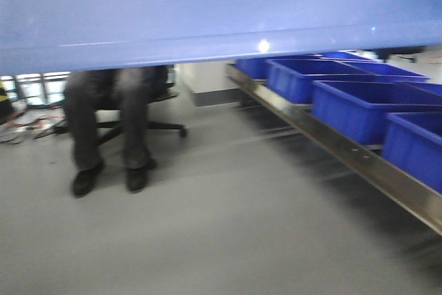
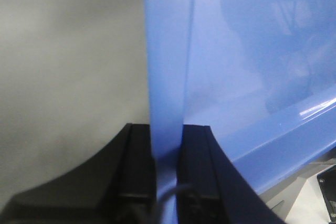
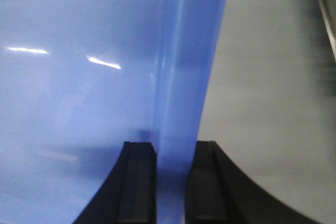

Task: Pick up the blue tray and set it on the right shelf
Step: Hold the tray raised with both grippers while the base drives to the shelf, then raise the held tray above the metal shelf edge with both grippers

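Gripping the blue tray (image 1: pixel 207 12) by two opposite rims, raised clear of the floor (image 1: pixel 228 233); pinching one flared rim in the left hand (image 2: pixel 167 129), black fingers pressed to either face; pinching the other rim likewise in the right hand (image 3: pixel 175 145); filling the top of the blurred front view with pale glossy plastic; apart from the right shelf (image 1: pixel 331 139), lower right, steel lip fronting dark blue bins (image 1: pixel 359 105); behind, seated legs (image 1: pixel 110 122) on an office chair (image 1: pixel 162 126).

Pale glossy blue tray (image 1: pixel 207 5); deep blue bins (image 1: pixel 352 105); grey floor (image 1: pixel 207 240).
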Controlling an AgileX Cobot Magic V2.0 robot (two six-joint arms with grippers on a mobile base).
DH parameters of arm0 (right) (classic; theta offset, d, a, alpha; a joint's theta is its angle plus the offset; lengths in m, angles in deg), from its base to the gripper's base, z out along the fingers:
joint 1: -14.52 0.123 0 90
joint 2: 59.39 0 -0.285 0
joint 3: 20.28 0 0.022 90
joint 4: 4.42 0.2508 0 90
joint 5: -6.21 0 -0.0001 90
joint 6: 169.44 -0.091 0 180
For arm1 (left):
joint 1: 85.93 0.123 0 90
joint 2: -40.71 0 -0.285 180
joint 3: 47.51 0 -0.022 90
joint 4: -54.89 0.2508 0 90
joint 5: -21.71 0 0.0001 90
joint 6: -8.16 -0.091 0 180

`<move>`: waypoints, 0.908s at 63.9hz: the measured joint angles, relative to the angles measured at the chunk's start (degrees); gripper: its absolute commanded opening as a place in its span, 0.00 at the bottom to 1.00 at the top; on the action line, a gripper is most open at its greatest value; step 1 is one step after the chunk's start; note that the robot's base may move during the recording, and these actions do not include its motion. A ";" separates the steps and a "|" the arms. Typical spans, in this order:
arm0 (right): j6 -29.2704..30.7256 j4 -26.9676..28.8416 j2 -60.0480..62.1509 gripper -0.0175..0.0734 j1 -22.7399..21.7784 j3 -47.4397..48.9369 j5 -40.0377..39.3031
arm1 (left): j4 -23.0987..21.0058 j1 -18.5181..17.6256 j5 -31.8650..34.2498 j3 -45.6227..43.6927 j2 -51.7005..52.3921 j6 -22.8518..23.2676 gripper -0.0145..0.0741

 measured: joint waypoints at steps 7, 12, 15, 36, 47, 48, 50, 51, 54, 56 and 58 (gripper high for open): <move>0.00 -0.09 -0.53 0.26 0.00 0.00 0.00 | 0.00 0.00 -0.13 0.00 0.00 0.00 0.11; 0.00 -0.09 -0.63 0.26 0.00 0.00 0.00 | 0.00 0.00 -0.17 0.04 0.00 0.00 0.11; 0.00 -0.09 -0.63 0.26 0.00 0.00 0.00 | 0.00 0.00 -0.17 0.04 0.00 0.00 0.11; 0.00 -0.09 -0.63 0.26 0.00 0.00 0.00 | 0.00 0.00 -0.17 0.13 0.00 0.00 0.11; 0.00 -0.09 -0.66 0.26 0.00 0.00 0.00 | 0.00 0.00 -0.17 0.17 0.00 0.00 0.11; 0.00 -0.09 -0.66 0.26 0.00 0.00 0.00 | 0.00 0.00 -0.17 0.17 0.00 0.00 0.11; 0.00 -0.09 -0.76 0.26 0.00 0.00 0.00 | 0.00 0.00 -0.17 0.17 0.00 0.00 0.11; 0.00 -0.09 -0.76 0.26 0.00 0.00 0.00 | 0.00 0.00 -0.17 0.26 -0.09 0.00 0.11; 0.00 -0.09 -0.76 0.26 0.00 0.00 0.00 | 0.00 0.00 -0.17 0.26 -0.09 0.00 0.11; 0.00 -0.09 -0.76 0.26 0.00 0.00 0.00 | 0.00 0.00 -0.17 0.26 -0.09 0.00 0.11; 0.00 -0.09 -0.76 0.26 0.00 0.00 0.00 | 0.00 0.00 -0.17 0.26 -0.09 0.00 0.11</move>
